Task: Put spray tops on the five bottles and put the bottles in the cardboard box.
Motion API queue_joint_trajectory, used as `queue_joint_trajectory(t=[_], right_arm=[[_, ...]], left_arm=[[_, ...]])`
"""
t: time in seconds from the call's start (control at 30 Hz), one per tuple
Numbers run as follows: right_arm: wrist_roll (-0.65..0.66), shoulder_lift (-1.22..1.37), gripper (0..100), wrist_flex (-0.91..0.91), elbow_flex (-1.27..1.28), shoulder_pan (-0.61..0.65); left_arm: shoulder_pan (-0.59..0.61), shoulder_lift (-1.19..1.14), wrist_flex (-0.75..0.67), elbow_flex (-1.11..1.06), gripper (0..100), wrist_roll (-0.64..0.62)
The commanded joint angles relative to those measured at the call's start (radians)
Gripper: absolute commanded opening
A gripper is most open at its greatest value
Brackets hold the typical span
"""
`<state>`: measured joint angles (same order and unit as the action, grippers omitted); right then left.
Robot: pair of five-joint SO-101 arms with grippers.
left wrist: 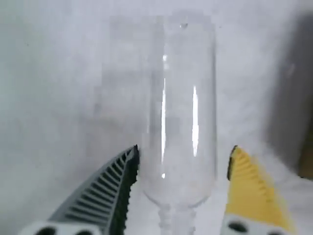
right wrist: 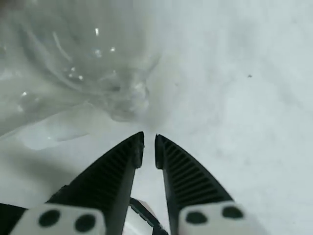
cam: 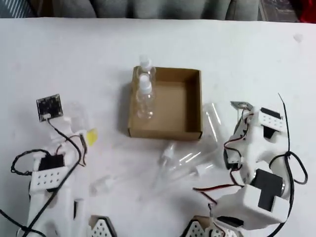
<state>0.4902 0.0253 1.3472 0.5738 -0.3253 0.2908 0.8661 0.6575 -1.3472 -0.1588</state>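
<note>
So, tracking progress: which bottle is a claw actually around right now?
The clear bottle left of the cardboard box, lying inside the open left claw. The capped ones are in the box; the rest lie outside it.

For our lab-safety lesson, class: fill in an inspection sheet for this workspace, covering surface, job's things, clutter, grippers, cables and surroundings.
Surface: white table, no spill seen.
Job's things: open cardboard box mid-table, two bottles with spray tops along one inner wall; loose bottles and a spray top lying on the table outside it.
Clutter: nothing seen.
Grippers: left gripper open, fingers either side of a clear bottle; right gripper shut, nothing between its fingers.
Cables: black cable loops off the right arm; red wires near its base.
Surroundings: grey shapes past the far edge, unclear what.
</note>
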Motion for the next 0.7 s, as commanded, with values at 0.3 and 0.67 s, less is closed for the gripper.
queue_joint_trajectory(t=[0.3,0.67], right_arm=[[-0.003,-0.033,1.5,-0.024,0.006,0.010],[-0.009,-0.033,1.5,-0.024,0.006,0.012]], left_arm=[[0.001,0.073,0.261,0.135,30,0.008],[0.048,0.054,0.450,0.454,30,0.193]])
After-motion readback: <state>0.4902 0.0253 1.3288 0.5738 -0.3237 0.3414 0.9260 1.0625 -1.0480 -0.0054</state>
